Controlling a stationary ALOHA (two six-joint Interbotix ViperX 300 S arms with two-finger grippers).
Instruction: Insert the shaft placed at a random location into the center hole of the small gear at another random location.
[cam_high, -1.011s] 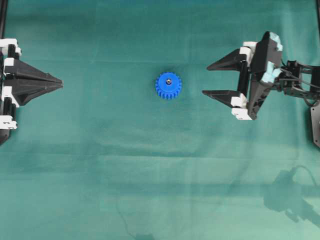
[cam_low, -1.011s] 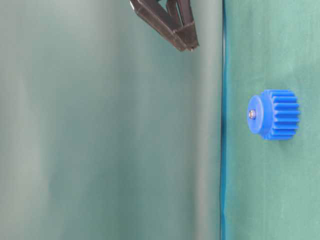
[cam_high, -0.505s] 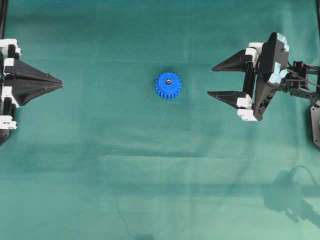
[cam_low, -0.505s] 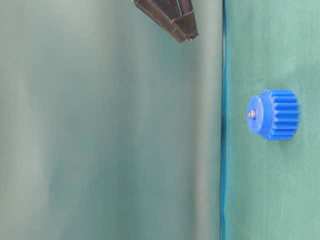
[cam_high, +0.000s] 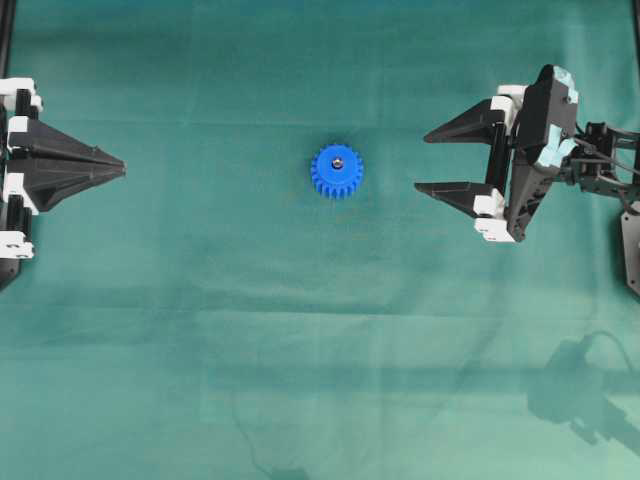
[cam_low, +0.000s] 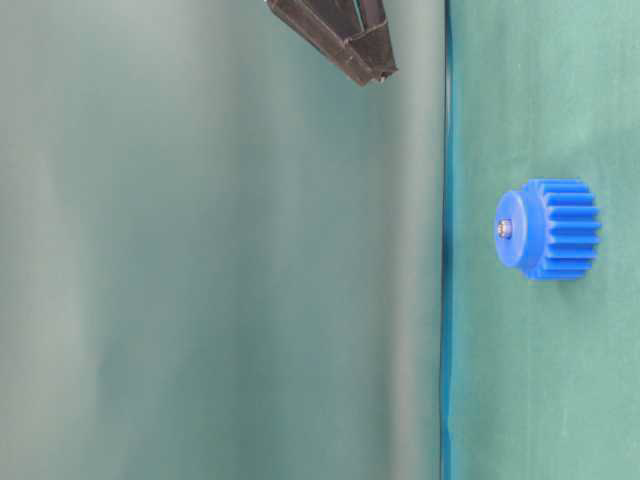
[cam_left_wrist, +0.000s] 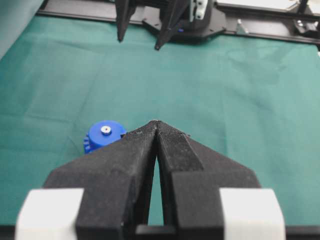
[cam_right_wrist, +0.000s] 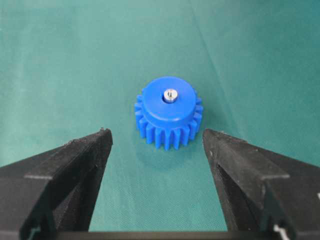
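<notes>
The small gear (cam_high: 337, 172) is bright blue and lies flat on the green cloth near the middle of the overhead view. The silver shaft (cam_right_wrist: 170, 95) stands in its center hole, only its top end showing. The same gear (cam_low: 548, 229) and shaft (cam_low: 504, 228) appear in the table-level view. My right gripper (cam_high: 422, 161) hovers to the gear's right, open and empty, well apart from it. In the right wrist view the gear (cam_right_wrist: 169, 112) sits beyond the gripper (cam_right_wrist: 156, 134). My left gripper (cam_high: 122, 167) rests at the left edge, shut on nothing. Its wrist view shows the gear (cam_left_wrist: 103, 136) ahead of the gripper (cam_left_wrist: 156, 121).
Green cloth (cam_high: 320, 350) covers the whole table. The right arm's body (cam_high: 590, 165) sits at the right edge, its shadow (cam_high: 585, 395) at the lower right. The opposite arm's base (cam_left_wrist: 190, 17) stands at the far edge in the left wrist view.
My open right gripper drew back a little to the right from the gear, then held still. The gear, the shaft and the left gripper have not moved.
</notes>
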